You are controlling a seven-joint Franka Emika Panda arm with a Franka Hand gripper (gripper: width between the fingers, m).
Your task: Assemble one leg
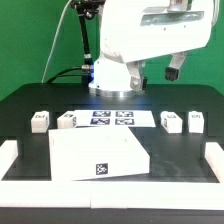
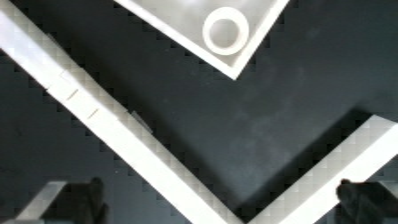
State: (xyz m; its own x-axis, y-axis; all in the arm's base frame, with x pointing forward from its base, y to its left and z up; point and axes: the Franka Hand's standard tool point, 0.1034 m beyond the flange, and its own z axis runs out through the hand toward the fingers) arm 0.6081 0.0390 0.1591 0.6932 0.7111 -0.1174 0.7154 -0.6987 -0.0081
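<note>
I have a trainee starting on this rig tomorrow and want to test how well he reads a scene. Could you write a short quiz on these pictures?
1. How many legs lie loose beside the marker board?
2. True or false: the hand is shut on a leg.
3. Which of these shows in the wrist view? A. a round corner socket of the panel; B. a screwdriver; C. a red cup.
Key: 1. four, two on each side of the marker board; 2. false, it is open and empty; 3. A.
</note>
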